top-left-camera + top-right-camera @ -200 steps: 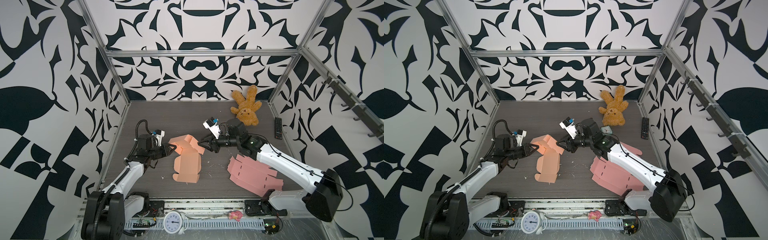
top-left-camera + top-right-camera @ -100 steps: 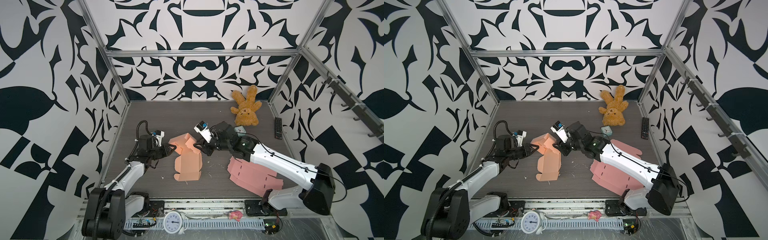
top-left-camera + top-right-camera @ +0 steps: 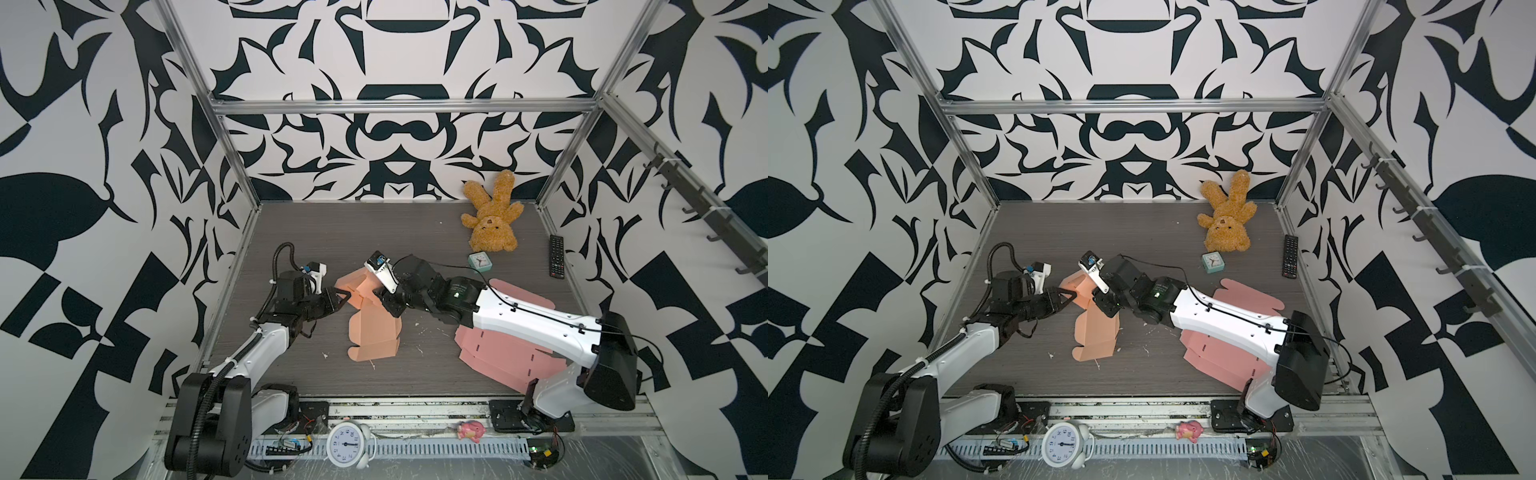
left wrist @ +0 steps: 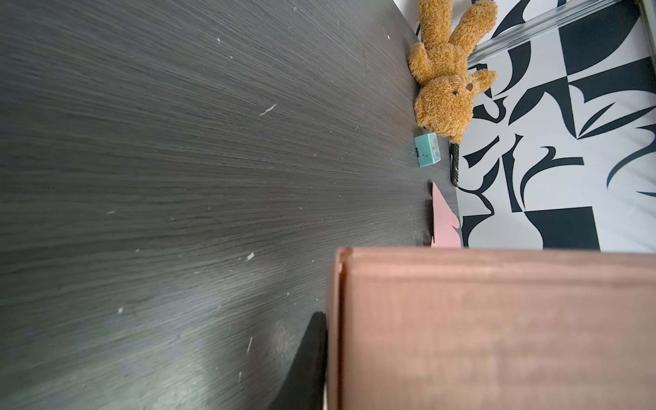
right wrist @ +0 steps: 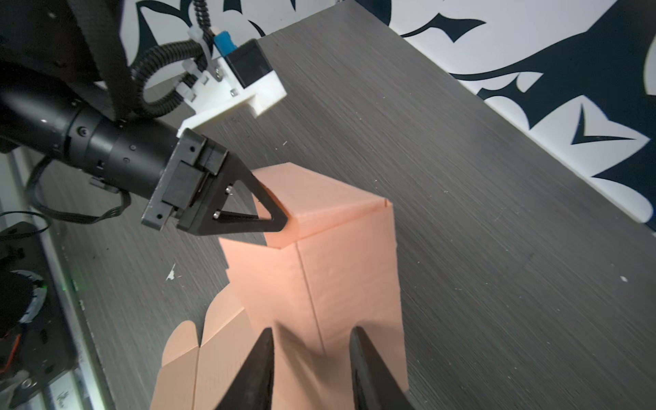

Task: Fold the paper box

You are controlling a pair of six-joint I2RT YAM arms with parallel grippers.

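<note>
The salmon paper box lies partly folded mid-table, its far end raised. My left gripper is shut on the raised end's left flap; the right wrist view shows its tips pinching that flap. In the left wrist view one black finger lies against the box panel, and the other is hidden behind it. My right gripper reaches in from the right over the raised part. Its jaws stand open over a creased panel of the box.
A flat pink cardboard sheet lies under the right arm. A teddy bear, a small teal clock and a remote sit at the back right. A white alarm clock and pink toy rest on the front rail.
My right gripper has moved left, from beside the box to over its raised end. The left gripper has kept its hold and place.
</note>
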